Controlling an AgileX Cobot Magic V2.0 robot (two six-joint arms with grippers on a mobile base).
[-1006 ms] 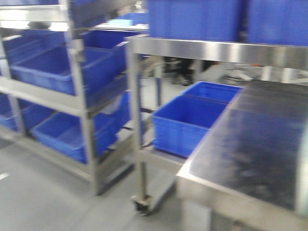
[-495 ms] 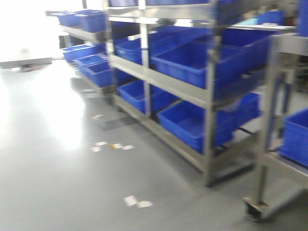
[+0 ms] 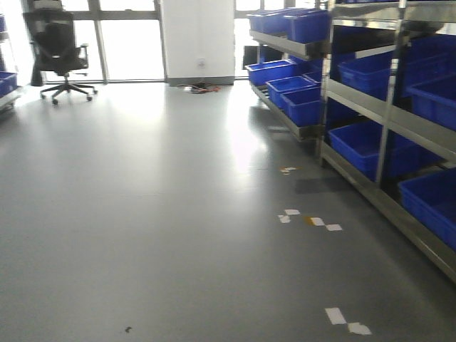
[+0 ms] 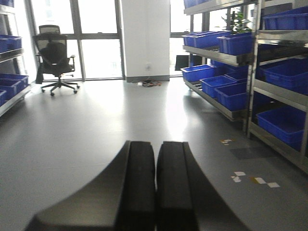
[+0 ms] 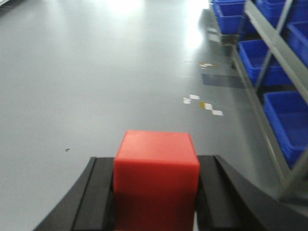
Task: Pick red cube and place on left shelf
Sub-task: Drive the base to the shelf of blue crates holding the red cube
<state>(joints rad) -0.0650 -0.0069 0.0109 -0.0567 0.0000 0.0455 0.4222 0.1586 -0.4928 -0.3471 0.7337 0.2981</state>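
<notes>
The red cube (image 5: 156,178) fills the bottom of the right wrist view, clamped between the two black fingers of my right gripper (image 5: 156,192), which holds it above the grey floor. My left gripper (image 4: 156,187) shows in the left wrist view with its two black fingers pressed together and nothing between them. Neither gripper shows in the front view. A steel shelf rack (image 3: 385,121) with blue bins runs along the right side of the front view; it also shows in the left wrist view (image 4: 250,57) and the right wrist view (image 5: 274,53).
Blue bins (image 3: 288,25) fill the rack's levels. A black office chair (image 3: 60,50) stands far left by the windows. A white pillar (image 3: 196,39) stands at the back. Paper scraps (image 3: 310,221) lie on the grey floor. Another shelf with blue bins (image 4: 9,82) is at the far left.
The front view has swung left: the steel table and nearby rack have slid out to the right, and open floor, chair and windows have come into view.
</notes>
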